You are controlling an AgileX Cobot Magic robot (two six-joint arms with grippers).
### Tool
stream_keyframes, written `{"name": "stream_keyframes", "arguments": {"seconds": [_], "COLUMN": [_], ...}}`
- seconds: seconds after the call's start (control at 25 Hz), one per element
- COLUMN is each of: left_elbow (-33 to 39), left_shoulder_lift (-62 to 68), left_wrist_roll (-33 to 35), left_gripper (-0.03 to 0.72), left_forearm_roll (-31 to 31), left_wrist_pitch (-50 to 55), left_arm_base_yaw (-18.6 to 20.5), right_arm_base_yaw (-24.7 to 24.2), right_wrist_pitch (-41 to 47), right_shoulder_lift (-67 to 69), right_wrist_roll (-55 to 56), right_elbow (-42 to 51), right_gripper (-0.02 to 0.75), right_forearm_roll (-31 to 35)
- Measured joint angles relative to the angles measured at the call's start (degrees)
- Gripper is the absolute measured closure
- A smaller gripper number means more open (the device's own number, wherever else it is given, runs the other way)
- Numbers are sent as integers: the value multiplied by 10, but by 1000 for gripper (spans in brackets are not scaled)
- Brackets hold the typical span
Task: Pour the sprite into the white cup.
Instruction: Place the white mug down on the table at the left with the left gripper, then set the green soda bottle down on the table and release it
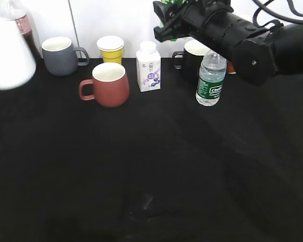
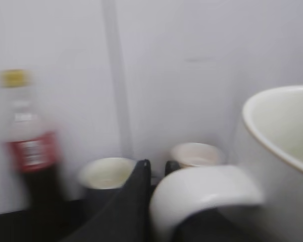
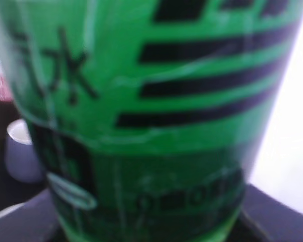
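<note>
The white cup (image 1: 7,50) hangs blurred in the air at the far left of the exterior view. In the left wrist view my left gripper (image 2: 159,169) is shut on its loop handle (image 2: 207,194), with the cup's body (image 2: 283,151) to the right. My right gripper (image 1: 165,22) is high at the back, right of centre, shut on the sprite (image 1: 174,5). Only green scraps of the sprite show there. In the right wrist view the green sprite (image 3: 151,126) fills the frame between the jaws.
On the black table stand a grey mug (image 1: 60,55), a yellow cup (image 1: 111,49), a reddish-brown mug (image 1: 108,84), a small white carton (image 1: 149,68), a black mug (image 1: 194,58) and a clear water bottle (image 1: 210,78). A cola bottle (image 1: 22,22) stands at the back left.
</note>
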Motion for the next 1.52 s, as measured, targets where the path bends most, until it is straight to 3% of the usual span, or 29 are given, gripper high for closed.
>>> {"name": "stream_keyframes", "arguments": {"seconds": [0.32, 0.52, 0.64, 0.76, 1.12, 1.32, 1.4, 1.52], "left_elbow": [-227, -339, -353, -352, -252, -73, 6, 59], "left_shoulder_lift": [280, 371, 388, 388, 358, 241, 142, 5], "left_wrist_roll": [-1, -13, -17, -31, -32, -29, -29, -30], "left_gripper": [627, 627, 615, 543, 327, 319, 319, 319], "left_forearm_roll": [35, 48, 57, 59, 26, 3, 3, 33], "left_wrist_pitch": [-1, -1, 5, 0, -41, -40, -40, -38], "left_arm_base_yaw": [5, 4, -2, -5, -5, -6, -6, -6], "right_arm_base_yaw": [0, 0, 0, 0, 0, -3, -21, -106], "right_wrist_pitch": [3, 4, 3, -9, 0, 45, 75, 120], "right_shoulder_lift": [0, 0, 0, 0, 0, -14, -56, -144], "right_wrist_roll": [70, 74, 74, 74, 75, 75, 75, 75], "right_elbow": [-1, -1, -1, -1, -1, -1, -1, 57], "right_gripper": [342, 343, 343, 344, 344, 344, 344, 344], "right_forearm_roll": [-4, -4, -4, -4, -4, 4, 9, 17]}}
